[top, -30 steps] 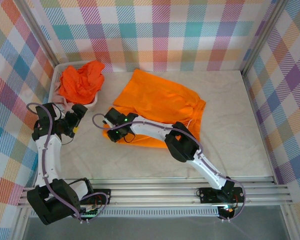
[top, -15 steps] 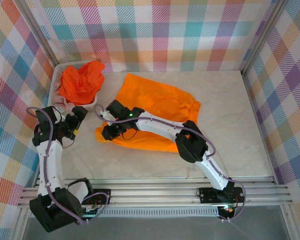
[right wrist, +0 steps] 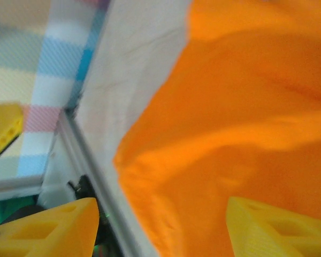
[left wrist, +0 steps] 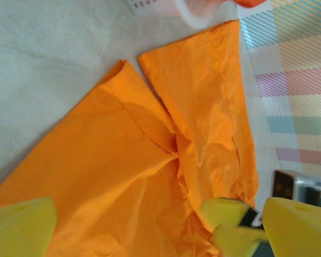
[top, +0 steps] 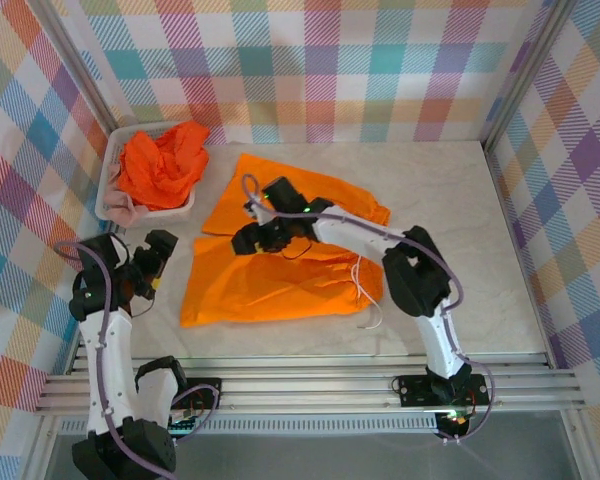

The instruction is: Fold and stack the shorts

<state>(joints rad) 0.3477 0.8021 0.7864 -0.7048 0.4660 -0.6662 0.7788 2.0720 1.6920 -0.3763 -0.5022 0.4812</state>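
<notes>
One bright orange pair of shorts [top: 280, 270] lies spread on the table, also seen in the left wrist view [left wrist: 150, 160] and the right wrist view [right wrist: 246, 118]. My right gripper [top: 248, 238] hovers over their middle, jaws wide open [right wrist: 160, 230], with cloth below them and nothing pinched. My left gripper [top: 152, 262] stands open [left wrist: 150, 230] just left of the shorts, not touching them. A second orange pair [top: 162, 165] is crumpled in the basket, with dusty pink shorts [top: 130, 212] peeking out underneath.
The white mesh basket [top: 108, 190] sits at the back left against the plaid wall, and its rim [left wrist: 192, 13] shows in the left wrist view. White drawstrings [top: 365, 300] trail off the shorts' right side. Bare table lies to the right.
The bunched orange shorts have opened out flat toward the near left. My right gripper moved back and to the right. My left arm drew back toward the near edge.
</notes>
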